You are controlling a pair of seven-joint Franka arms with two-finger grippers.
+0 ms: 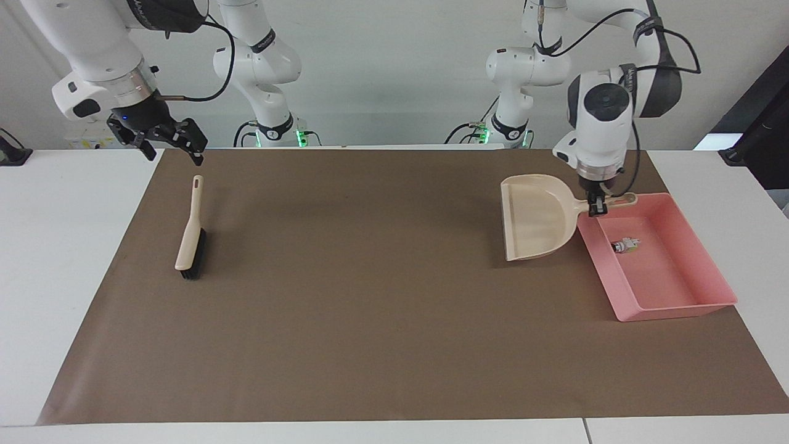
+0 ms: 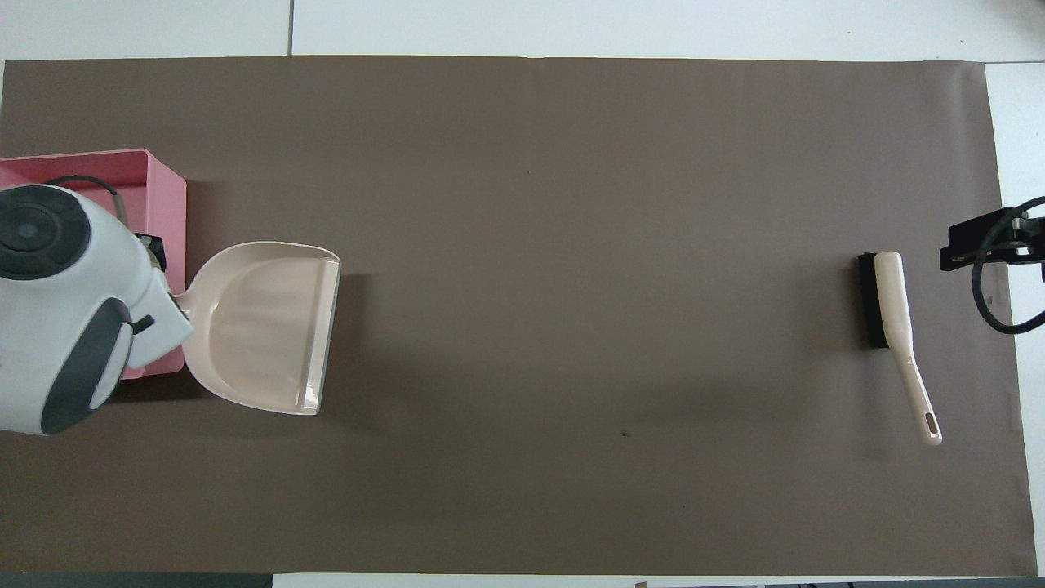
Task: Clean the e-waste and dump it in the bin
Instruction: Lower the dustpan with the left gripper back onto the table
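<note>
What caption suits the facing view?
Left gripper holds beige plastic dustpan beside pink bin containing e-waste.

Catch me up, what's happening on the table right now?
The left gripper is shut on the handle of the beige dustpan, holding it over the brown mat beside the pink bin. The e-waste already lies in the bin. The right gripper waits, open, above the bristle end of the brush, which lies on the mat toward the right arm's end of the table.
</note>
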